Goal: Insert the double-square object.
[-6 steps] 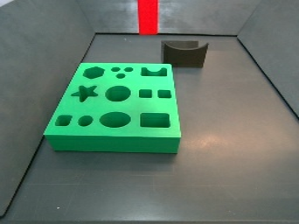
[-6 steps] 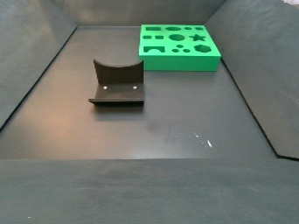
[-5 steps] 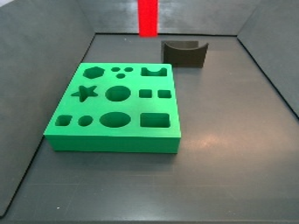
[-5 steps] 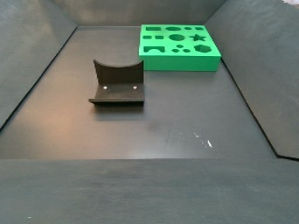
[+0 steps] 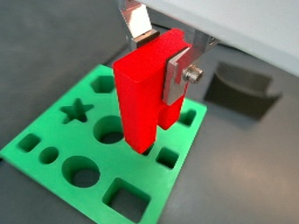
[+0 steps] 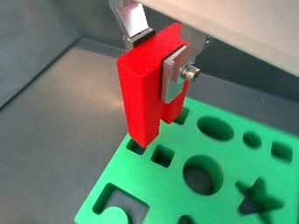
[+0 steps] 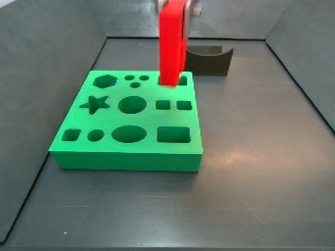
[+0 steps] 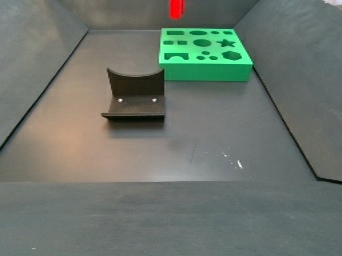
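The double-square object [image 5: 142, 96] is a glossy bright red tall block, held upright in my gripper [image 5: 159, 54], which is shut on its upper part. Silver fingers [image 5: 180, 73] press on two opposite faces. It also shows in the second wrist view [image 6: 145, 87], with the gripper [image 6: 156, 52] shut on it there too. In a side view the block [image 7: 173, 44] hangs over the far right part of the green board [image 7: 112, 147], its lower end close above the holes. In a side view only the block's lower end [image 8: 175, 8] shows, above the board [image 8: 241, 68].
The dark fixture with a curved notch stands on the floor behind the board in a side view [image 7: 210, 61] and apart from it in the other [image 8: 134, 96]. Grey walls enclose the dark floor. The board has star, round and square holes [image 6: 201, 175].
The red block has moved almost straight down from higher up, and now hangs over the far part of the green board. The board and fixture have not moved.
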### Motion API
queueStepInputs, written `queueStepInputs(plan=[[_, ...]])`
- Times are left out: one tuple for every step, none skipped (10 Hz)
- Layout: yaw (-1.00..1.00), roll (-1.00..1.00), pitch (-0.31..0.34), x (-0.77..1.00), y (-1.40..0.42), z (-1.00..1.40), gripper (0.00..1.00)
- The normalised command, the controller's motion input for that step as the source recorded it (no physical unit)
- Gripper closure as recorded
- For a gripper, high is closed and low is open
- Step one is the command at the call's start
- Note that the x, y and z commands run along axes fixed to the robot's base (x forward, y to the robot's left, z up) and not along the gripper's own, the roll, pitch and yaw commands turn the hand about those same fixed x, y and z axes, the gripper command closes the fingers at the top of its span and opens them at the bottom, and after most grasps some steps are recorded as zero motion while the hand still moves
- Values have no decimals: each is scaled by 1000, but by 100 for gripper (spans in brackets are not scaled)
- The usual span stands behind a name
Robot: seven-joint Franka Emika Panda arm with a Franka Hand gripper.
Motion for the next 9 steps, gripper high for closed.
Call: queueStepInputs(plan=[[-791,-126,-131,3,143,-697,100],[-646,-180,-157,6,231,-577,100],[-543,-237,-181,9,291,-471,100],[-620,-250,-189,34,194,-426,100],[-886,-194,-113,160,0,-177,100],[-1000,-86,0,66,0,-151,100],[-1000,-9,0,0,0,-137,100],[-1000,0,0,0,0,-123,100],[-1000,0,26,0,0,-163,100]])
